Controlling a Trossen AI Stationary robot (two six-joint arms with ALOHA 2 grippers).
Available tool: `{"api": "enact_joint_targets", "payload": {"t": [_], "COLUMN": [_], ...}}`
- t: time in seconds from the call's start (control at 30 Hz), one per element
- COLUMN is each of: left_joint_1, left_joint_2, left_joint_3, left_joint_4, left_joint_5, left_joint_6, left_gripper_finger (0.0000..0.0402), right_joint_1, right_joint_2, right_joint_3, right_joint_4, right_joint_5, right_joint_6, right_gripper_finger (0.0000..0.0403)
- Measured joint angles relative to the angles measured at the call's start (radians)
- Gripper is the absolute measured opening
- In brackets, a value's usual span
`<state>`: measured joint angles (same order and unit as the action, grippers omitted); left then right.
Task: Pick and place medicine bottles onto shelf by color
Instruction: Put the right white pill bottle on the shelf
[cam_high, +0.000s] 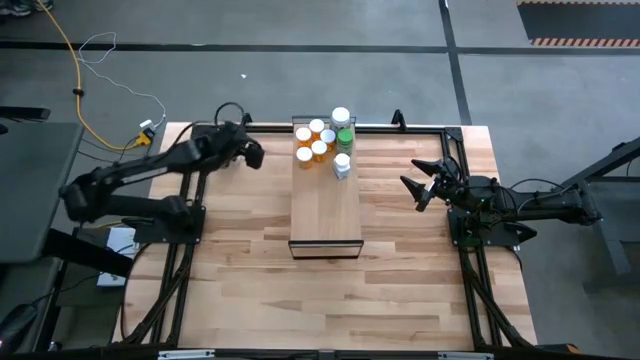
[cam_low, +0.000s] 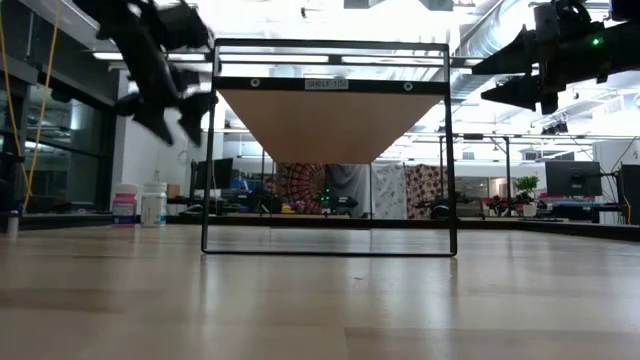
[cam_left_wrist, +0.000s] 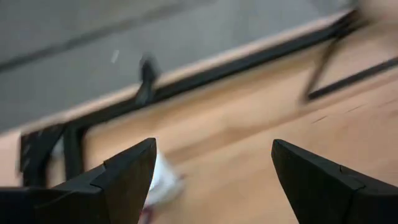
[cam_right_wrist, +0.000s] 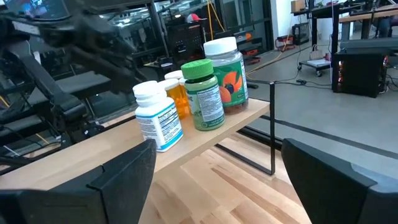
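Note:
The shelf (cam_high: 325, 215) is a long light-wood top on a black frame (cam_low: 330, 150), standing at the table's middle. Several medicine bottles stand at its far end: orange ones (cam_high: 311, 142), a green one (cam_high: 345, 138) (cam_right_wrist: 202, 93), a white one (cam_high: 342, 165) (cam_right_wrist: 158, 118) and a larger white-capped jar (cam_high: 340, 116) (cam_right_wrist: 227, 71). Two more bottles (cam_low: 140, 204) stand on the table by its far left corner; one shows blurred (cam_left_wrist: 163, 180) below my left gripper. My left gripper (cam_high: 256, 153) (cam_left_wrist: 211, 146) hovers open, left of the shelf's far end. My right gripper (cam_high: 412, 187) (cam_right_wrist: 217, 146) hovers open, right of the shelf, facing the bottles.
A black frame rail (cam_high: 420, 127) runs along the table's far edge and down both sides. The shelf's near half (cam_high: 325, 225) carries nothing. Bare planked tabletop (cam_high: 330, 300) lies toward the near edge. A yellow cable (cam_high: 75, 70) lies on the floor beyond.

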<state>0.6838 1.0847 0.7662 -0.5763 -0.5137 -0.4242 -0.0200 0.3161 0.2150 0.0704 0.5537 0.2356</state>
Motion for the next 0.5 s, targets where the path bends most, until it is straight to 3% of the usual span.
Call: {"api": "enact_joint_targets", "payload": {"t": [0.2,0.5], "left_joint_1": [0.168,0.222], "left_joint_2": [0.207,0.336], "left_joint_3": [0.074,0.118], "left_joint_4": [-0.142,-0.140], "left_joint_5": [0.068,0.009], "left_joint_6": [0.005,-0.001], "left_gripper_finger": [0.0310,0.0310], "right_joint_1": [0.000,0.000], "right_joint_2": [0.000,0.000], "right_joint_3": [0.000,0.000], "right_joint_4": [0.000,0.000], "right_joint_5": [0.000,0.000], "right_joint_6": [-0.004,-0.008], "right_gripper_finger": [0.0337,0.0337]}}
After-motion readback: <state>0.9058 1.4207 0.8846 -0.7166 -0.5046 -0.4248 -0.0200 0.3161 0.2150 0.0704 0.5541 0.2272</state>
